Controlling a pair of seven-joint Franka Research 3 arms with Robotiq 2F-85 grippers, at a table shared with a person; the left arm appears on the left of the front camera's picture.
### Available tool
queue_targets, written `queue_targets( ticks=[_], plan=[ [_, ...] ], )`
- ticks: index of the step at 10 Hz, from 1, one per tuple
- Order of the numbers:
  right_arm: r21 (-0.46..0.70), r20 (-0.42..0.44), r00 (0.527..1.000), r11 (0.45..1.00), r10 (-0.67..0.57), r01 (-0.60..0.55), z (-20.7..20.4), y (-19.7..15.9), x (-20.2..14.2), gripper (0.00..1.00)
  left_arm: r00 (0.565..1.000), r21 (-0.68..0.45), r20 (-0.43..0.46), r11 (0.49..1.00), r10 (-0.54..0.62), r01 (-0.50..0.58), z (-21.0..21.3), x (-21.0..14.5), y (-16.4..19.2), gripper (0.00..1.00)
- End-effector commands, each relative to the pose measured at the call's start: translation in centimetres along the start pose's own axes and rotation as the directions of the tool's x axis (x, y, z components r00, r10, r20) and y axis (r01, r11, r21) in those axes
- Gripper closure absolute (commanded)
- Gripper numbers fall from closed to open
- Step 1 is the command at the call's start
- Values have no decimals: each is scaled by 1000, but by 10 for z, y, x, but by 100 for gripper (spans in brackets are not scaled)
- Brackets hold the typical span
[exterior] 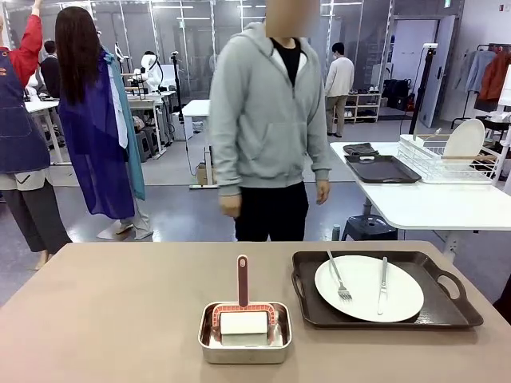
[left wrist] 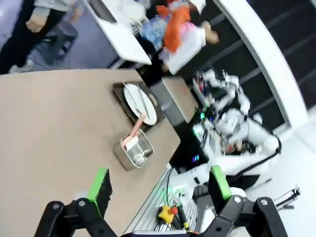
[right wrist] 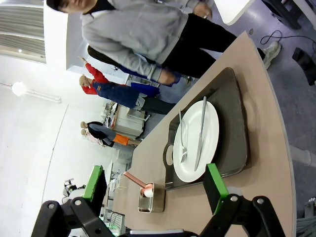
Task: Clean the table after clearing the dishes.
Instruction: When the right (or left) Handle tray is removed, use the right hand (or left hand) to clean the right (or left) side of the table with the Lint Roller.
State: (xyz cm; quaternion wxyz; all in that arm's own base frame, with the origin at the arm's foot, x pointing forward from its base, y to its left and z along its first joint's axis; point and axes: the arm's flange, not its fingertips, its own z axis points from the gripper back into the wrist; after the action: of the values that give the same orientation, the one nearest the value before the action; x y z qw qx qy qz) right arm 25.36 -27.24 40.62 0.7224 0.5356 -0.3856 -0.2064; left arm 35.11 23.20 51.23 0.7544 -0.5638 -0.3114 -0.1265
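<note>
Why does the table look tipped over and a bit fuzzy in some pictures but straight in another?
Front view: level and sharp, even room light, no hard shadows around the plate. Left wrist view: camera rolled, so the table slants, and everything looks soft. Right wrist view: rolled sideways, wide lens curves the table's edge, white wall glows bright.
</note>
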Motion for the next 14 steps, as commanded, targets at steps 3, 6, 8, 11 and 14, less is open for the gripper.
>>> queue_targets(
  ticks=[3,6,8,11,14],
  plan=[
    [9,4,1000,1000,5,-5,2,3,0,0,960,67,205,976,191,-208,54,-76,74,0],
    [9,4,1000,1000,5,-5,2,3,0,0,967,61,181,980,177,-191,65,-78,66,0],
    [9,4,1000,1000,5,-5,2,3,0,0,967,61,181,980,177,-191,65,-78,66,0],
    [9,4,1000,1000,5,-5,2,3,0,0,967,61,181,980,177,-191,65,-78,66,0],
    [9,4,1000,1000,5,-5,2,3,0,0,967,61,181,980,177,-191,65,-78,66,0]
  ],
)
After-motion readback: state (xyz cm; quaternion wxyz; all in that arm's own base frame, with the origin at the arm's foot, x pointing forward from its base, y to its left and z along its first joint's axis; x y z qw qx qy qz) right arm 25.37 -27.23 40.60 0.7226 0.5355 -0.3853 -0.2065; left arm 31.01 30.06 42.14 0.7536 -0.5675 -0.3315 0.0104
